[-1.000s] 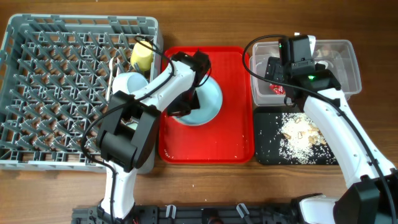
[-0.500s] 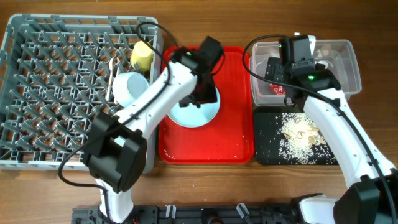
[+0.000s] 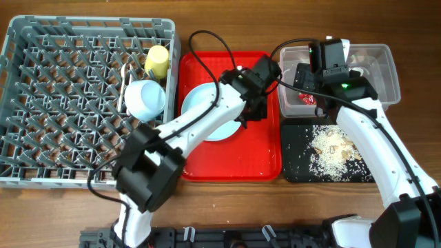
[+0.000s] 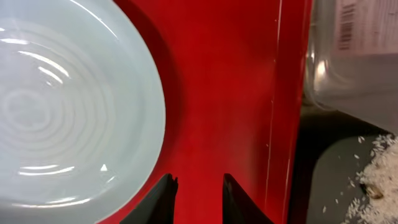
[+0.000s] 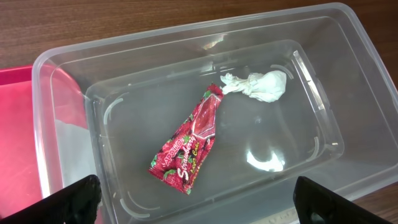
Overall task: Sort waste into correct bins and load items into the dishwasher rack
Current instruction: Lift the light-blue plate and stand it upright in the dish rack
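The light blue plate [image 3: 207,110] [image 4: 68,112] lies flat on the left half of the red tray [image 3: 258,155]. My left gripper [image 3: 253,114] [image 4: 199,179] hovers over bare tray just right of the plate, its jaws a narrow gap apart with nothing between them. Over the clear tub [image 3: 386,69] [image 5: 56,106], my right gripper [image 3: 302,81] [image 5: 196,186] is wide open and empty. A red snack wrapper [image 5: 189,146] [image 3: 307,98] and a crumpled tissue [image 5: 258,85] lie in that tub. Food scraps [image 3: 331,148] sit in the black tray [image 3: 296,165]. The grey rack [image 3: 41,89] holds the yellow cup [image 3: 157,60] and the pale bowl [image 3: 145,98].
The rack's right wall [image 3: 173,83] runs close along the red tray's left edge. The tub and black tray stand right against the red tray's right rim [image 4: 273,124]. Black cables loop above the tray and the tub.
My left arm has swung right, off the plate to the tray's right side. Its jaws let go of the plate, which now lies a little further left. The right arm has not moved.
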You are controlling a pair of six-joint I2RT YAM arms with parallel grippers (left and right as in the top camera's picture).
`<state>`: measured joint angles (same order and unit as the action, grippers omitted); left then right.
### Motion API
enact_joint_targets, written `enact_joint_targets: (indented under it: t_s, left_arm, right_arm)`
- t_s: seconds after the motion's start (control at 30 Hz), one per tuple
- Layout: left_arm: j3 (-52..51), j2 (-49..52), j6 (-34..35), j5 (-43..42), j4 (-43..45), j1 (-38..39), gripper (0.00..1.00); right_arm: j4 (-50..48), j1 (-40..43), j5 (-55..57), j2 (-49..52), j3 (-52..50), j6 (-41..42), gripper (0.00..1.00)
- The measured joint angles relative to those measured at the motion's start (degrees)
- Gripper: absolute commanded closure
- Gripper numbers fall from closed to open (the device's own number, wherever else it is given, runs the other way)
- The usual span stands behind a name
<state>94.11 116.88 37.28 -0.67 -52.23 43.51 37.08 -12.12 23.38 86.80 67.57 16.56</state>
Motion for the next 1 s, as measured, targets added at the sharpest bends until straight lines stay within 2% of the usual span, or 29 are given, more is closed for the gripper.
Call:
enact_joint_targets:
  t_s: [0.47,0.53,0.93,1.0]
  left_arm:
    - [-0.02,7.93,0.52,7.78,3.69,0.0,0.75]
    - [-0.02,8.15,0.52,8.35,3.69,0.0,0.78]
    - [-2.03,8.2,0.52,8.98,7.04,0.0,0.88]
    - [-2.03,8.2,0.52,9.29,7.32,0.0,0.96]
  right_arm:
    - [0.0,0.0,0.0,0.0,0.0,0.0,0.0]
    - [0.0,0.0,0.0,0.0,0.0,0.0,0.0]
    - [0.0,0.0,0.0,0.0,0.0,0.0,0.0]
    - [0.0,0.0,0.0,0.0,0.0,0.0,0.0]
